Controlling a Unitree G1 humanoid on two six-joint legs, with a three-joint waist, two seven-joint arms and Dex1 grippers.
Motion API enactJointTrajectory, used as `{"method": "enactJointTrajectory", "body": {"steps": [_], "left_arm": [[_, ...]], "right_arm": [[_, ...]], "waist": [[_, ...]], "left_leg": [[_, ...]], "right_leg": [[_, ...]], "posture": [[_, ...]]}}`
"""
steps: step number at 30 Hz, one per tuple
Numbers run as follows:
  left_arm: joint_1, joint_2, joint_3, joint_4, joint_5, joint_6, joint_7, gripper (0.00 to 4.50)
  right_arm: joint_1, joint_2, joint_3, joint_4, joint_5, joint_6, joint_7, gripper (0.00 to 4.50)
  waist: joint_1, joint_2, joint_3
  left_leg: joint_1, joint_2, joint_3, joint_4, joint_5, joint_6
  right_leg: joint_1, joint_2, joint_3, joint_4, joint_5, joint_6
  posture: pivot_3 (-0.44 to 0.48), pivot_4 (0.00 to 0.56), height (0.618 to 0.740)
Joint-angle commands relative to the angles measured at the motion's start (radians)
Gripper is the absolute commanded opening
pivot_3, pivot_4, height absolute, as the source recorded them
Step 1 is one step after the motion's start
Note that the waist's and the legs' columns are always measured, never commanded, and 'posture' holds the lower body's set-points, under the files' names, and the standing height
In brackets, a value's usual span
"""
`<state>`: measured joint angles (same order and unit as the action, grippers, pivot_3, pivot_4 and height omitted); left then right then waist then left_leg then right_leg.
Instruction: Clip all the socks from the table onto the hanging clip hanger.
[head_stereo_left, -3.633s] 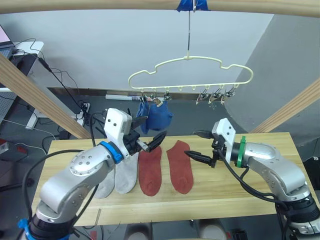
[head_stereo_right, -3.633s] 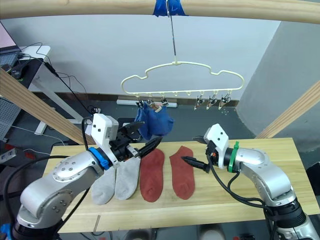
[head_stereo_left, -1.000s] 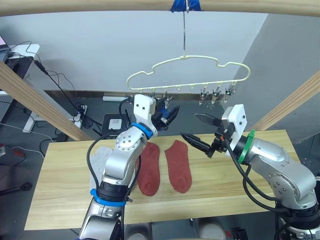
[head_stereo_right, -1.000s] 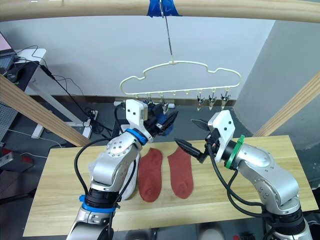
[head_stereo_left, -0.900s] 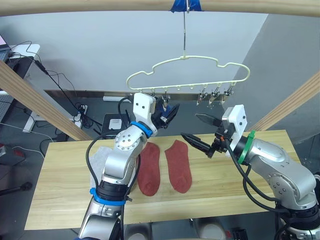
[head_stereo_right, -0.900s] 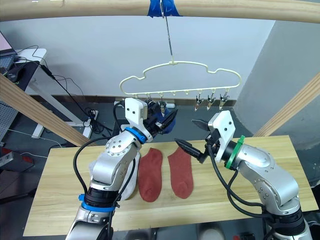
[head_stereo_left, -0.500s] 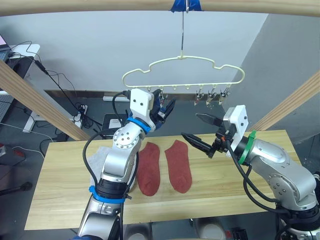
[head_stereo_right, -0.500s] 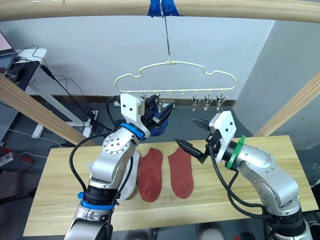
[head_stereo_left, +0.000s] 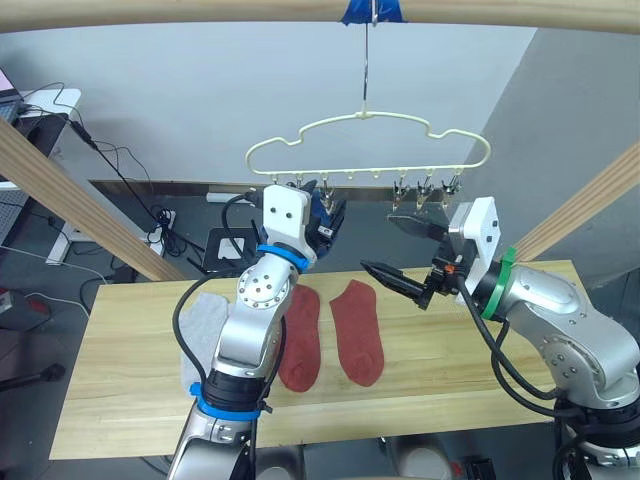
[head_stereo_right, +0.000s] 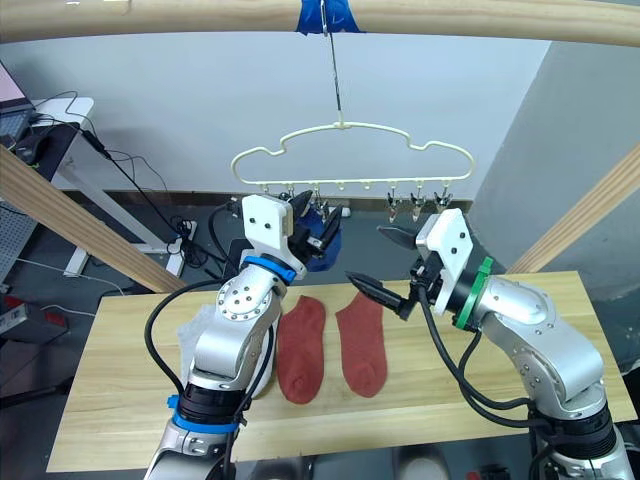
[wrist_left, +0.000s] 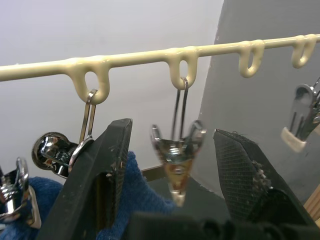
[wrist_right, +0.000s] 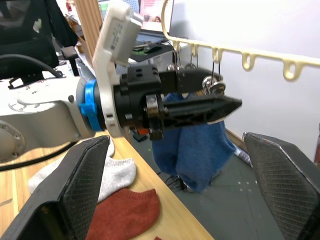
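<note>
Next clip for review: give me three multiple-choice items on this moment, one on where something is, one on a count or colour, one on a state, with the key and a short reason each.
1. Where is the left gripper?
A. flat on the table
B. up at the clip hanger, around an empty metal clip
C. beside the rust red socks

2. How many rust red socks lie on the table?
A. one
B. two
C. four

3. What state is the right gripper in?
A. open, holding nothing
B. shut on a grey sock
C. shut on a clip

Key: 1 B, the left wrist view shows its fingers either side of a clip hanging from the clip hanger. 2 B, two rust red socks lie side by side. 3 A, its fingers are spread in the air above the table.
</note>
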<state>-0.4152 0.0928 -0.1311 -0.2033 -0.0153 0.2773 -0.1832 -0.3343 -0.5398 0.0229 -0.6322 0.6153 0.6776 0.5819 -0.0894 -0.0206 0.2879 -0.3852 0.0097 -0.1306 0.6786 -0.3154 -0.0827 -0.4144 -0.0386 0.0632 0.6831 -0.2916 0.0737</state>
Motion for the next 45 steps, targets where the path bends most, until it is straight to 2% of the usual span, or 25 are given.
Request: {"method": "enactJointTrajectory", "body": {"steps": [1,9,15,18,22,38,43,45], "left_arm": [[-0.011,-0.007,-0.002,-0.030,0.015,-0.021,0.013,2.83],[-0.015,-0.008,-0.005,-0.024,0.036,-0.039,0.028,2.83],[-0.015,-0.007,-0.012,-0.019,0.046,-0.047,0.017,2.83],[-0.016,-0.006,-0.013,-0.016,0.045,-0.050,0.012,2.28],[-0.016,-0.004,-0.015,-0.018,0.044,-0.048,0.008,1.03],[-0.014,0.009,-0.020,-0.023,0.048,-0.037,0.006,1.03],[-0.010,0.005,-0.022,-0.027,0.038,-0.042,-0.004,0.33],[-0.008,0.004,-0.022,-0.030,0.038,-0.039,-0.007,0.23]], "right_arm": [[-0.019,-0.011,-0.015,-0.054,0.029,0.004,0.006,4.50],[-0.071,0.008,-0.035,-0.046,0.042,0.003,-0.037,4.50],[-0.054,0.007,-0.029,-0.041,0.026,-0.016,-0.046,4.50],[-0.036,0.002,-0.031,-0.039,0.026,-0.020,-0.044,4.50],[-0.013,0.000,-0.037,-0.037,0.030,-0.021,-0.043,4.50],[-0.039,0.004,-0.028,-0.057,0.049,0.019,-0.081,4.50],[-0.033,0.003,-0.028,-0.058,0.047,0.022,-0.084,4.50],[-0.027,0.004,-0.027,-0.056,0.044,0.018,-0.082,4.50]], "waist": [[0.000,0.000,0.000],[0.000,0.000,0.000],[-0.001,0.000,0.000],[-0.001,0.000,0.000],[-0.001,0.000,0.000],[-0.001,0.000,0.000],[-0.001,0.000,0.000],[-0.001,0.000,0.000]], "left_leg": [[0.000,0.000,0.000,0.000,0.000,0.000],[0.000,0.000,0.000,0.000,0.000,0.000],[0.000,0.000,0.000,0.000,0.000,0.000],[0.000,0.000,0.000,0.000,0.000,0.000],[0.000,0.000,0.000,0.000,0.000,0.000],[0.000,0.000,0.000,0.000,0.000,0.000],[0.000,0.000,0.000,0.000,0.000,0.000],[0.000,0.000,0.000,0.000,0.000,0.000]], "right_leg": [[0.000,0.000,0.000,0.000,0.000,0.000],[0.000,0.000,0.000,0.000,0.000,0.000],[0.000,0.000,0.000,-0.001,0.000,0.000],[0.000,0.000,0.000,-0.001,0.000,0.000],[0.000,0.000,0.000,0.000,0.000,0.000],[0.000,0.000,0.000,0.000,0.000,0.000],[0.000,0.000,0.000,-0.001,0.000,0.000],[0.000,0.000,0.000,0.000,0.000,0.000]], "posture": [[-0.162,0.282,0.740],[-0.166,0.280,0.740],[-0.169,0.277,0.740],[-0.172,0.274,0.740],[-0.173,0.271,0.740],[-0.172,0.263,0.740],[-0.172,0.266,0.740],[-0.172,0.266,0.740]]}}
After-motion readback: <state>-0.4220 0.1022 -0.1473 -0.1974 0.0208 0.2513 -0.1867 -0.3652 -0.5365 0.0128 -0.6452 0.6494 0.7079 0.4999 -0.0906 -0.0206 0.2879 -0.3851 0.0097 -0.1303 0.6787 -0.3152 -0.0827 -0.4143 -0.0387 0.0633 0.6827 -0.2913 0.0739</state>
